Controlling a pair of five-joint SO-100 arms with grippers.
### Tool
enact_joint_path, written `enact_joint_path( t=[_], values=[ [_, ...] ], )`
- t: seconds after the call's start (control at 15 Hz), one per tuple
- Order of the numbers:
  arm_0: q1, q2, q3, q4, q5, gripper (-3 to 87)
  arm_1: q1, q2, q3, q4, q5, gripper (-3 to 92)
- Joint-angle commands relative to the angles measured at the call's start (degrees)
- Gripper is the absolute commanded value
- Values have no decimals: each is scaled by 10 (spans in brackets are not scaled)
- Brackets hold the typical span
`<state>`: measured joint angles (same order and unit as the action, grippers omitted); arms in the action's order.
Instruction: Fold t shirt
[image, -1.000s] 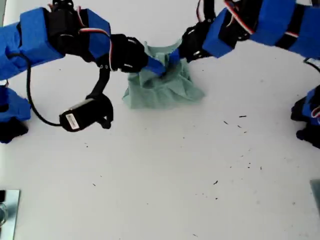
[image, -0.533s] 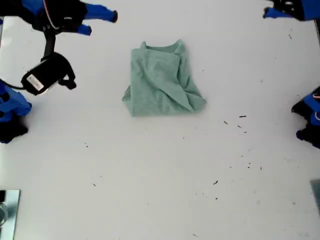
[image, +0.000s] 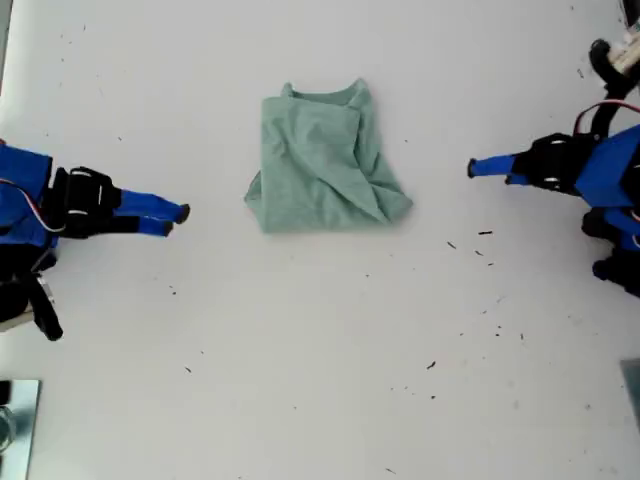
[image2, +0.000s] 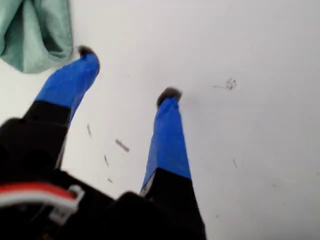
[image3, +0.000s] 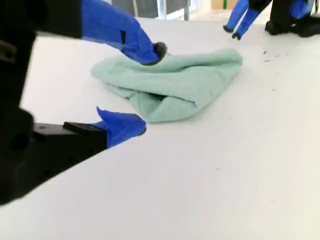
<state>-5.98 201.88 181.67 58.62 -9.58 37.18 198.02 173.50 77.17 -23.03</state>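
Note:
The t shirt (image: 320, 160) lies in a wrinkled, roughly square pale green bundle on the white table, a little above the middle of the exterior view, with its ribbed neckline at the far edge. Nothing touches it. My first gripper (image: 488, 172) stands open at the exterior view's right, apart from the cloth; in its wrist view the first gripper (image2: 128, 73) has bare table between its fingers and a corner of the t shirt (image2: 35, 30) beside one tip. My second gripper (image: 175, 218) is open at the exterior view's left. The second gripper (image3: 150, 90) faces the t shirt (image3: 175, 85).
Small dark specks (image: 484, 233) dot the table towards the exterior view's right and lower middle. A metal object (image: 15, 420) sits at the exterior view's lower left corner. The arms' bases (image: 615, 250) stand at both side edges of that view.
Earlier both grippers were down on the shirt's far part. They let go and moved away, and now both arms are moving low at the sides. The shirt lies flatter.

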Motion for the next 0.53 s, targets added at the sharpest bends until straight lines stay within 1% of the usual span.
enact_joint_path(
  t=[0.0, 0.07, 0.13, 0.2, 0.47],
  values=[
    [40, 49, 35, 13, 108, 198, 4, 31, 43, -4, 65, 234],
    [56, 47, 38, 10, 132, 198, 20, 28, 42, -1, 14, 235],
    [69, 47, 38, 9, 133, 198, 29, 28, 42, -1, -118, 230],
    [79, 47, 38, 9, 133, 197, 35, 28, 41, 2, -201, 225],
    [89, 47, 38, 9, 133, 197, 34, 28, 41, 2, -210, 214]
  ],
)
